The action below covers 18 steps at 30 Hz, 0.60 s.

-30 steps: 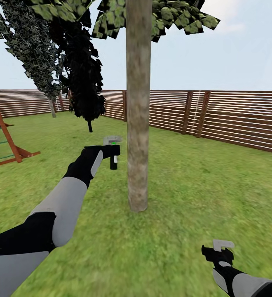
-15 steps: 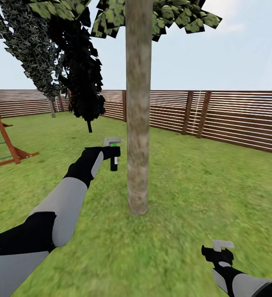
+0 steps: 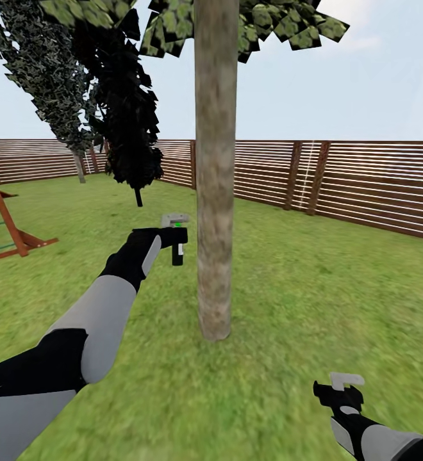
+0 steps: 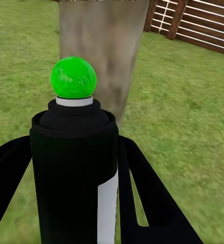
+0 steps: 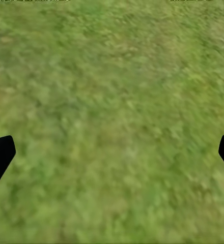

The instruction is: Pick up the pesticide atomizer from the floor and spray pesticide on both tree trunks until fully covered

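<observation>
A thick grey-brown tree trunk [image 3: 215, 192] rises from the lawn straight ahead, its leafy canopy [image 3: 275, 25] cut off by the top edge of the picture. Just left of the trunk, at mid height, my left gripper [image 3: 178, 238] is shut on the pesticide atomizer [image 3: 176, 246], which stands upright with its green ball on top. In the left wrist view the black atomizer [image 4: 74, 168] with its green ball stands between my fingers [image 4: 142, 198], and the trunk [image 4: 102, 51] is close behind it. My right gripper [image 3: 345, 384] hangs low at the right, open over bare grass, its tips wide apart in the right wrist view [image 5: 112, 152].
A brown slat fence [image 3: 365, 186] bounds the lawn behind and to the right. Two dark narrow trees [image 3: 131, 128] stand at the back left. A wooden play tower [image 3: 0, 224] is at the far left edge. Open grass surrounds the trunk.
The whole view has shifted a little: the play tower has slid left and the trunk's base sits lower in the picture. Both arms keep their pose, and the atomizer stays held.
</observation>
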Motion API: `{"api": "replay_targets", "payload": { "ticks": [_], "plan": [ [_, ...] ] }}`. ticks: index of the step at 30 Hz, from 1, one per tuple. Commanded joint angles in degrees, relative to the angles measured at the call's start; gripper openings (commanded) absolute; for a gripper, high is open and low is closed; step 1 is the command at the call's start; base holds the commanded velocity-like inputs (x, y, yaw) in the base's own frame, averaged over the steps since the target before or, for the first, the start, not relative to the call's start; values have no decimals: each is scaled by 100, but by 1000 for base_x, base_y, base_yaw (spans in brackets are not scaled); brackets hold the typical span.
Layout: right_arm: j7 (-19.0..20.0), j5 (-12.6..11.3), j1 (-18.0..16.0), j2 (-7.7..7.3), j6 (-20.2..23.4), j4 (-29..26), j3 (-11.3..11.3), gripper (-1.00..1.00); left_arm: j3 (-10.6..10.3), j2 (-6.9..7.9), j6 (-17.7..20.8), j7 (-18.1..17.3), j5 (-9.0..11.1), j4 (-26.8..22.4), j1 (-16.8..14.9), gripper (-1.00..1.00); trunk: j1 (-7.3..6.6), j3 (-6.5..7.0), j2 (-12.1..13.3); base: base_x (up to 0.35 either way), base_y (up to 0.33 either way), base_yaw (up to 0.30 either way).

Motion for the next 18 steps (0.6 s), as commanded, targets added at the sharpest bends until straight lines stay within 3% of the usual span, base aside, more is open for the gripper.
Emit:
{"api": "replay_targets", "payload": {
  "ticks": [1, 18],
  "plan": [
    [-1, 0, 0, 0, 0, 0, 0, 100, 0, 0, 0, 0, 2, -2, 0, -100, 0, 0, 0, 194, 0, 0],
    [0, 2, 0, 0, 0, 0, 0, 100, -17, 0, 0, -158, 11, -1, 0, -100, 0, 0, 0, 172, 0, 0]
  ]
}}
